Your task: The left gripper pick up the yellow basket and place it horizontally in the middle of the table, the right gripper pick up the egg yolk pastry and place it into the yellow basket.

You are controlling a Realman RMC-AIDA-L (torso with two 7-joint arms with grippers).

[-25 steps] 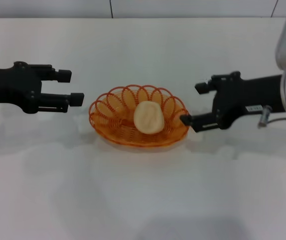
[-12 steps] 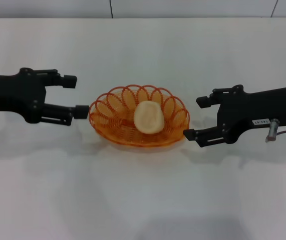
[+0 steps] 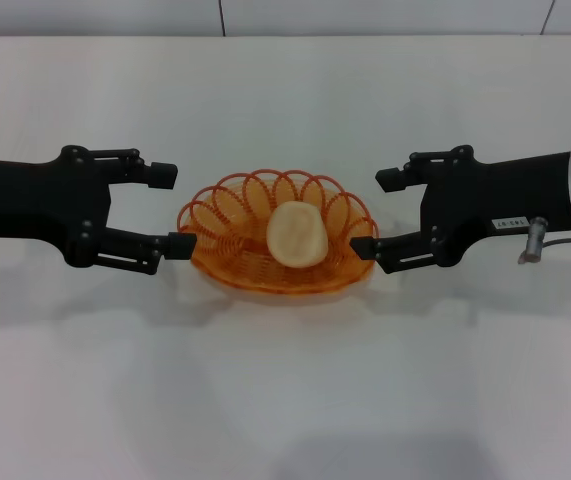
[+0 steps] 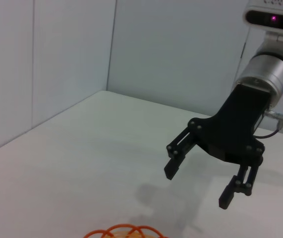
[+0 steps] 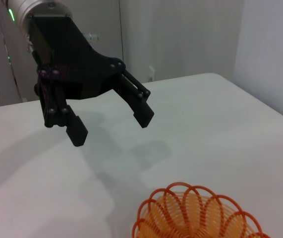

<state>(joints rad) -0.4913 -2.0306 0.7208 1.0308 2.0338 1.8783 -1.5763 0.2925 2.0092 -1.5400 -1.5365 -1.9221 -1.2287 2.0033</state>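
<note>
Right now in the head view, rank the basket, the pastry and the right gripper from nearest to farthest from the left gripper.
1. The orange basket: its left rim sits right by the left gripper, whose lower fingertip is at the rim.
2. The egg yolk pastry: inside the basket, just right of its centre.
3. The right gripper: open, beyond the basket's right rim.

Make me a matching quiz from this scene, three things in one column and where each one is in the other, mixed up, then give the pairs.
Things:
1. egg yolk pastry
2. left gripper
3. right gripper

Places:
A. open, at the basket's right end
B. lying inside the orange basket
C. open, at the basket's left end

Pairs: 1-B, 2-C, 3-A
</note>
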